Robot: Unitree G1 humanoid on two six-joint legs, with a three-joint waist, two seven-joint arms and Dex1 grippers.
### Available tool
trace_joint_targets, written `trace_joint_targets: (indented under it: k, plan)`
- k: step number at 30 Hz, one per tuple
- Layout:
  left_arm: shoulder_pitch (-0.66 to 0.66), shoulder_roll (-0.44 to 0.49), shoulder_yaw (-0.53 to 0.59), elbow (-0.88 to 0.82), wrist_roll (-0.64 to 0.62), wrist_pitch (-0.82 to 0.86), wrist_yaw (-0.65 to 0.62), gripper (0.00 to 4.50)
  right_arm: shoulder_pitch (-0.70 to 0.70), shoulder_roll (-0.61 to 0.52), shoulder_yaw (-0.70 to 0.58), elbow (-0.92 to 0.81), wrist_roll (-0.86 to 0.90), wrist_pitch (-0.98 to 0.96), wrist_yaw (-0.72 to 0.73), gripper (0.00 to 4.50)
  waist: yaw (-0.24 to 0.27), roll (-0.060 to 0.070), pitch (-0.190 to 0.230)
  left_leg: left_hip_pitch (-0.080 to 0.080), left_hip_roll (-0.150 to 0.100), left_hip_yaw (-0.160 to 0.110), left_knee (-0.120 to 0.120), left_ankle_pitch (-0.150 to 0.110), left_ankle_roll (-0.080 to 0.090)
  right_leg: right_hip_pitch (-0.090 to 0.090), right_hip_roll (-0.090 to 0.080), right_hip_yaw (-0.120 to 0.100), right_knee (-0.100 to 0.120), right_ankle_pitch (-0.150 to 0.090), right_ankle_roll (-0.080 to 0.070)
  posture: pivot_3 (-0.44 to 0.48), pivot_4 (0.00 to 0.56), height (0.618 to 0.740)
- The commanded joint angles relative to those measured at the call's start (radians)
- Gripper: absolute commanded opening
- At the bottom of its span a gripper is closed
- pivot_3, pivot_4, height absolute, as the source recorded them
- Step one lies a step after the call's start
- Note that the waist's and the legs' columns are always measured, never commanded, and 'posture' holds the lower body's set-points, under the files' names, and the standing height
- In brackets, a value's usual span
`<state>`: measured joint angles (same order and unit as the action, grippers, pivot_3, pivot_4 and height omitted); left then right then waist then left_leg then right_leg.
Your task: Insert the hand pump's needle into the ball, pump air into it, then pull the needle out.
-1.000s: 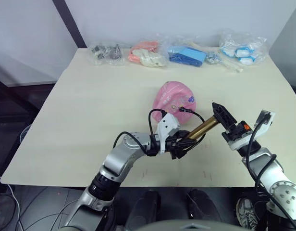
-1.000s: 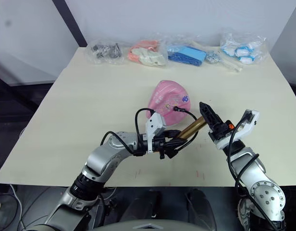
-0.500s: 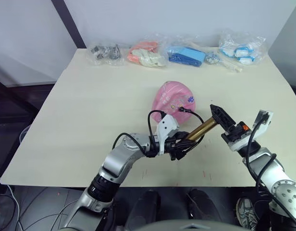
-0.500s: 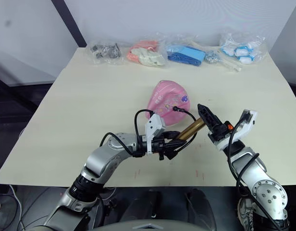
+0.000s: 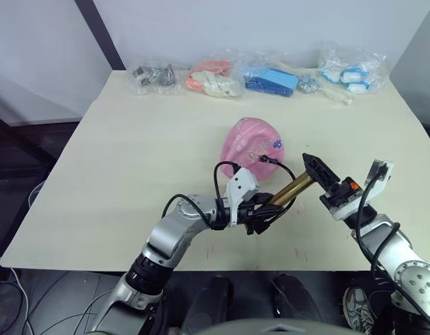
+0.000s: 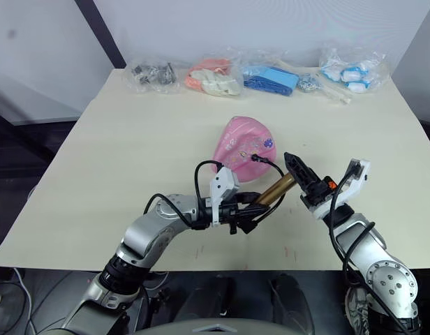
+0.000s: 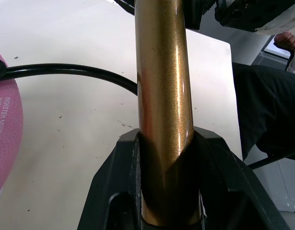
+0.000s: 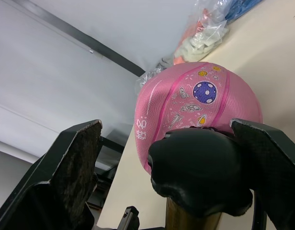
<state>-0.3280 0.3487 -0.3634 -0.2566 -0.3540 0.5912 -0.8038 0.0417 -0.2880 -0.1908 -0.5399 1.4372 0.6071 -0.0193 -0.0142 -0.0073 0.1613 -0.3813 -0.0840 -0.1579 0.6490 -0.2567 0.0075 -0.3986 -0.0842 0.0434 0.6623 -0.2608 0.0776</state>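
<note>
- Pale tabletop (image 5: 131, 153) is carrying the ball (image 5: 253, 146) mid-table, sagging; bags (image 5: 215, 77) are lying along far edge.
- Eye views: left gripper (image 5: 260, 216) is clamping the hand pump (image 5: 293, 188) at its lower end. Hose (image 5: 281, 165) is running to the ball.
- L wrist: fingers (image 7: 123, 163) are pinching the gold barrel. Metal looks slick, so grip firmly.
- R wrist: right gripper (image 8: 200, 158) is standing apart, straddling the handle (image 8: 198, 165), not yet closed. Ball is soft; needle probably fragile.

Bare table (image 5: 131, 160) lies open from 7 to 11 o'clock of the ball (image 5: 253, 145). Bags (image 5: 271, 77) line the far edge at 12; pump (image 5: 292, 188) and hose (image 5: 285, 167) block 5 o'clock.
</note>
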Motion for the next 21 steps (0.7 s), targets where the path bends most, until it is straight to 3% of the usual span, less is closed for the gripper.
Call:
trace_joint_targets:
  k: [1, 8, 11, 14, 15, 21]
  plan:
    - [0.003, -0.003, -0.009, -0.04, -0.003, -0.014, -0.01, 1.06, -0.023, -0.002, 0.007, -0.031, 0.02, -0.004, 0.022, 4.5, 0.0, 0.0, 0.0, 0.0, 0.0, 0.0, 0.0, 0.0, 0.0, 0.0, 0.0, 0.0, 0.0, 0.0, 0.0, 0.0, 0.15, 0.736]
    - [0.006, 0.0, -0.009, -0.038, 0.0, -0.016, -0.013, 1.06, -0.017, -0.008, 0.008, -0.029, 0.015, 0.002, 0.028, 4.5, 0.0, 0.0, 0.0, 0.0, 0.0, 0.0, 0.0, 0.0, 0.0, 0.0, 0.0, 0.0, 0.0, 0.0, 0.0, 0.0, 0.15, 0.736]
    - [0.007, 0.0, -0.008, -0.037, 0.001, -0.017, -0.014, 1.06, -0.014, -0.007, 0.011, -0.029, 0.011, 0.0, 0.029, 3.62, 0.0, 0.0, 0.0, 0.0, 0.0, 0.0, 0.0, 0.0, 0.0, 0.0, 0.0, 0.0, 0.0, 0.0, 0.0, 0.0, 0.15, 0.736]
    - [0.005, 0.0, -0.008, -0.032, 0.004, -0.02, -0.015, 1.06, -0.014, -0.008, 0.011, -0.029, 0.007, -0.002, 0.031, 2.22, 0.0, 0.0, 0.0, 0.0, 0.0, 0.0, 0.0, 0.0, 0.0, 0.0, 0.0, 0.0, 0.0, 0.0, 0.0, 0.0, 0.15, 0.736]
    - [0.004, 0.0, -0.007, -0.029, 0.004, -0.021, -0.015, 1.06, -0.015, -0.009, 0.012, -0.029, 0.004, -0.002, 0.033, 1.95, 0.0, 0.0, 0.0, 0.0, 0.0, 0.0, 0.0, 0.0, 0.0, 0.0, 0.0, 0.0, 0.0, 0.0, 0.0, 0.0, 0.15, 0.736]
    - [0.003, 0.0, -0.003, -0.018, 0.009, -0.027, -0.02, 1.06, -0.021, -0.014, 0.011, -0.026, -0.006, -0.004, 0.042, 1.95, 0.0, 0.0, 0.0, 0.0, 0.0, 0.0, 0.0, 0.0, 0.0, 0.0, 0.0, 0.0, 0.0, 0.0, 0.0, 0.0, 0.15, 0.736]
